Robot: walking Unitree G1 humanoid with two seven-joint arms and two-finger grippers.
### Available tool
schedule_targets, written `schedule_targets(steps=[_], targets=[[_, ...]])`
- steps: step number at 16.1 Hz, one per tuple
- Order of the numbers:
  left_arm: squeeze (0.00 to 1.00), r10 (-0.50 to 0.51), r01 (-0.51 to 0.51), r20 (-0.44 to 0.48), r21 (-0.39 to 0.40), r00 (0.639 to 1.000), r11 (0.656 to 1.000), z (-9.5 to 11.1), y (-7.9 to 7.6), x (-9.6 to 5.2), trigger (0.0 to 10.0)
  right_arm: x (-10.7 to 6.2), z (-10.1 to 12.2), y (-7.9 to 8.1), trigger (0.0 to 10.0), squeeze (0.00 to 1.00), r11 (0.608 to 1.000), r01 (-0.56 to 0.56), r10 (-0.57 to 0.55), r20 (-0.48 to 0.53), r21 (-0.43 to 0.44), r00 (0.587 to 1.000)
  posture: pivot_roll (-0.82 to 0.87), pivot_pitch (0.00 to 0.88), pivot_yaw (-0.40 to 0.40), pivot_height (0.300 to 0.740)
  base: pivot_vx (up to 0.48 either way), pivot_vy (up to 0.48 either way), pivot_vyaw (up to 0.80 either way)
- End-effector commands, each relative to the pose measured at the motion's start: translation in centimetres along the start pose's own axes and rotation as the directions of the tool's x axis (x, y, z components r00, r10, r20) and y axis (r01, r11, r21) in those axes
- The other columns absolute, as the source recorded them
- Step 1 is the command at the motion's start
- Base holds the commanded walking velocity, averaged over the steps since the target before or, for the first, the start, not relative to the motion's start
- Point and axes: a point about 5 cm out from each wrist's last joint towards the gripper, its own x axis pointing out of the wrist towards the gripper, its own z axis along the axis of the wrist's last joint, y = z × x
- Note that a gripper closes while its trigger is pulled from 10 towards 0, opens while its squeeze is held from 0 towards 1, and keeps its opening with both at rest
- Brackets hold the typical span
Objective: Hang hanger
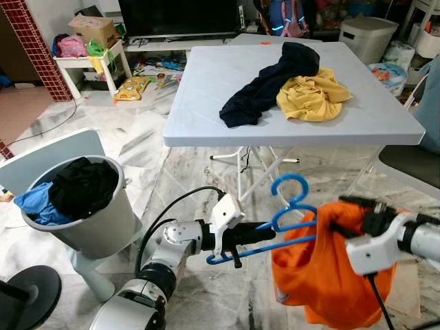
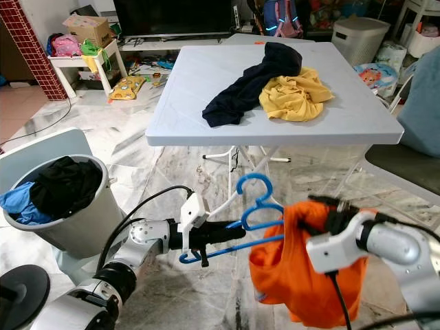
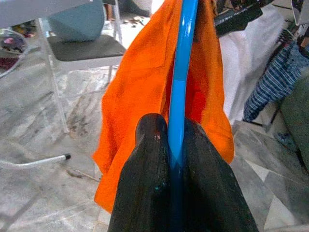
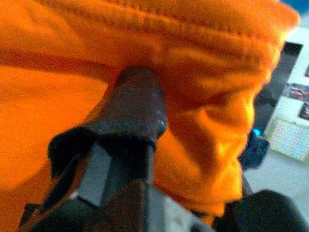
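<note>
A: Status on the hanger?

B: Blue hanger (image 1: 289, 216) is low, in front of the robot, just short of the table (image 1: 206, 103). Left end effector (image 1: 265, 236) is clamped tight on its upper arm; the wrist cam shows both black fingers pinching the thin blue rod. Right end effector (image 1: 347, 206) is buried in the orange garment (image 1: 330, 275), w/ the fabric bunched over it, so prob. gripping cloth, but I can't tell for sure.

A: So which step?

B: Looks like the dressing phase: the garment is draped over one end, not spread yet. Next move prob. needs the right side to pull the cloth along the bar, then carry the hook to a rail.

A: Materials?

B: Hanger's smooth, rigid plastic w/ a curved hook. The garment is soft knit, ribbed hem, and sags heavily.
</note>
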Motion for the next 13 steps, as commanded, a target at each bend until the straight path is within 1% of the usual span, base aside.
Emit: schedule_targets(steps=[1, 3, 6, 7, 8, 9, 11, 13], targets=[[0.0, 0.099, -0.098, 0.059, -0.021, 0.993, 0.995, 0.8, 1.2, -0.7, 0.0, 0.4, -0.1, 0.5, 10.0, 1.0, 1.0, -0.013, 0.013, -0.008, 0.002, 1.0, -0.08, 0.0, 0.035, 0.74, 0.0, 0.0, 0.0], [0.0, 0.098, -0.098, 0.052, -0.005, 0.994, 0.995, 0.8, 1.1, -0.6, 0.0, 0.7, 0.3, 0.0, 10.0, 1.0, 1.0, 0.028, -0.028, 0.013, -0.011, 1.0, -0.08, 0.0, 0.031, 0.74, 0.0, 0.0, 0.0], [0.0, 0.124, -0.124, 0.047, 0.003, 0.991, 0.992, 0.8, 1.2, -0.4, 0.0, 0.7, 0.3, -0.5, 10.0, 1.0, 0.997, 0.076, -0.076, 0.007, -0.011, 0.997, -0.08, 0.0, 0.026, 0.74, 0.0, 0.0, 0.0], [0.0, 0.141, -0.141, 0.041, 0.005, 0.989, 0.99, 0.7, 1.2, -0.4, 0.0, 0.6, 0.1, -1.0, 10.0, 1.0, 0.992, 0.129, -0.129, -0.01, 0.012, 0.992, -0.08, 0.0, 0.027, 0.74, 0.0, 0.0, 0.0], [0.0, 0.142, -0.143, 0.038, 0.002, 0.989, 0.99, 0.6, 1.1, -0.3, 0.0, 0.5, -0.2, -0.9, 10.0, 1.0, 0.986, 0.158, -0.157, -0.019, 0.059, 0.987, -0.09, 0.0, 0.031, 0.74, 0.0, 0.0, 0.0], [0.0, 0.143, -0.143, 0.037, 0.001, 0.989, 0.99, 0.6, 1.1, -0.3, 0.0, 0.6, -0.2, -0.8, 10.0, 1.0, 0.984, 0.163, -0.162, -0.024, 0.075, 0.987, -0.09, 0.0, 0.032, 0.74, 0.0, 0.0, 0.0], [0.0, 0.144, -0.144, 0.04, 0.003, 0.989, 0.99, 0.8, 1.2, -0.2, 0.0, 0.8, -0.4, -0.3, 10.0, 1.0, 0.976, 0.184, -0.181, -0.035, 0.12, 0.983, -0.09, 0.0, 0.031, 0.74, 0.0, 0.0, 0.0], [0.0, 0.149, -0.15, 0.049, 0.005, 0.988, 0.989, 1.1, 1.3, 0.0, 0.0, 1.4, -0.2, 1.0, 10.0, 1.0, 0.952, 0.202, -0.2, -0.031, 0.23, 0.979, -0.09, 0.0, 0.031, 0.74, 0.0, 0.0, 0.0]])
